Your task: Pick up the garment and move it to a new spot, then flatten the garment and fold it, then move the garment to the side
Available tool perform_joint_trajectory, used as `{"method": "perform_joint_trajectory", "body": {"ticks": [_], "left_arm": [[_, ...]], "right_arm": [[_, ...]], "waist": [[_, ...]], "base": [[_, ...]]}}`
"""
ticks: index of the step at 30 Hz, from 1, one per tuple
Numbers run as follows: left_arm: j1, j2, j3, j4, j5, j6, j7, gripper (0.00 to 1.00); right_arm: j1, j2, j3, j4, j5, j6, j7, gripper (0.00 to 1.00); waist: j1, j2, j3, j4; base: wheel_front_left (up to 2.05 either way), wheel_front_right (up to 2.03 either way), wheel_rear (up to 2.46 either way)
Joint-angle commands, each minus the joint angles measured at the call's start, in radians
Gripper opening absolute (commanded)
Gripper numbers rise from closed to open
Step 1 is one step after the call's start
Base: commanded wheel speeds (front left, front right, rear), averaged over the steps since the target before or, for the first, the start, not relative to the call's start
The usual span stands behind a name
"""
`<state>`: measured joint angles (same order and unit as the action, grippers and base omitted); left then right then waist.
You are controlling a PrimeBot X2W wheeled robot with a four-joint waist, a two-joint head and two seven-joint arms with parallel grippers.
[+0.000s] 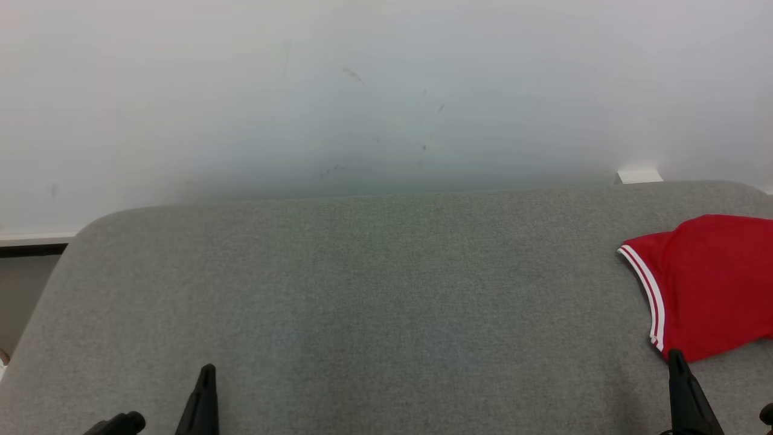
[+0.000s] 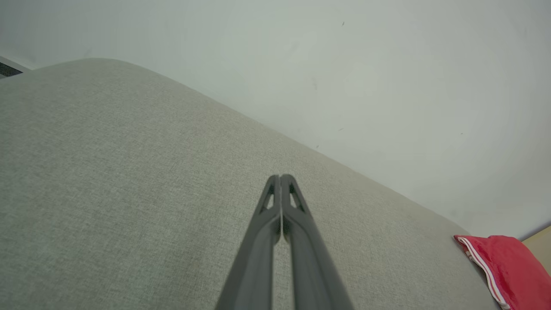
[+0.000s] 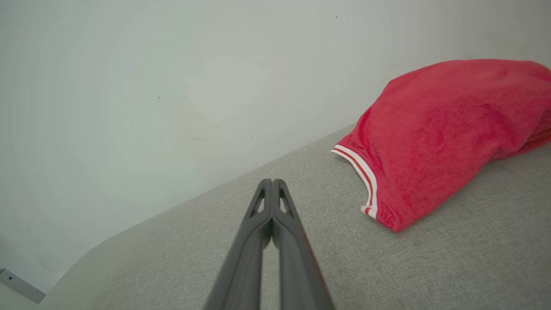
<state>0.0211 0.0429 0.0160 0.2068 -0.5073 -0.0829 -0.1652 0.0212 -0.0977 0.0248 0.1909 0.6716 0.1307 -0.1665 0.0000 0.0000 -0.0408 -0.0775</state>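
Note:
The garment point(image 1: 709, 284) is red with a white-and-red striped hem and lies bunched at the right edge of the grey table point(image 1: 374, 290). It also appears at the lower right as the garment point(image 2: 508, 267) in the left wrist view and as the garment point(image 3: 447, 133) in the right wrist view. My right gripper point(image 1: 675, 357) stands just in front of the hem, its fingertips together and holding nothing, as the right gripper point(image 3: 272, 181) confirms. My left gripper point(image 1: 208, 370) is at the lower left, far from the cloth, and the left gripper point(image 2: 280, 177) is shut on nothing.
A pale wall point(image 1: 362, 90) rises right behind the table's far edge. A small white block point(image 1: 639, 176) sits at the far right against the wall. The table's rounded left corner point(image 1: 78, 229) drops to a dark ledge.

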Motion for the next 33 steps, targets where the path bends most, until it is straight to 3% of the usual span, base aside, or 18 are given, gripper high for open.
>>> {"method": "perform_joint_trajectory", "body": {"ticks": [1, 33], "left_arm": [[-0.028, 0.005, 0.007, -0.011, -0.043, -0.004, 0.008, 0.0], [-0.073, 0.007, 0.046, 0.008, -0.489, -0.024, 0.122, 0.0]], "right_arm": [[-0.03, -0.004, -0.01, -0.009, 0.037, 0.0, 0.009, 0.0], [-0.075, 0.014, -0.061, 0.016, 0.419, 0.0, 0.12, 0.0]], "waist": [[0.0, 0.0, 0.001, 0.001], [0.0, 0.0, 0.014, 0.025]], "base": [[0.0, 0.0, 0.0], [0.0, 0.0, 0.0]]}}
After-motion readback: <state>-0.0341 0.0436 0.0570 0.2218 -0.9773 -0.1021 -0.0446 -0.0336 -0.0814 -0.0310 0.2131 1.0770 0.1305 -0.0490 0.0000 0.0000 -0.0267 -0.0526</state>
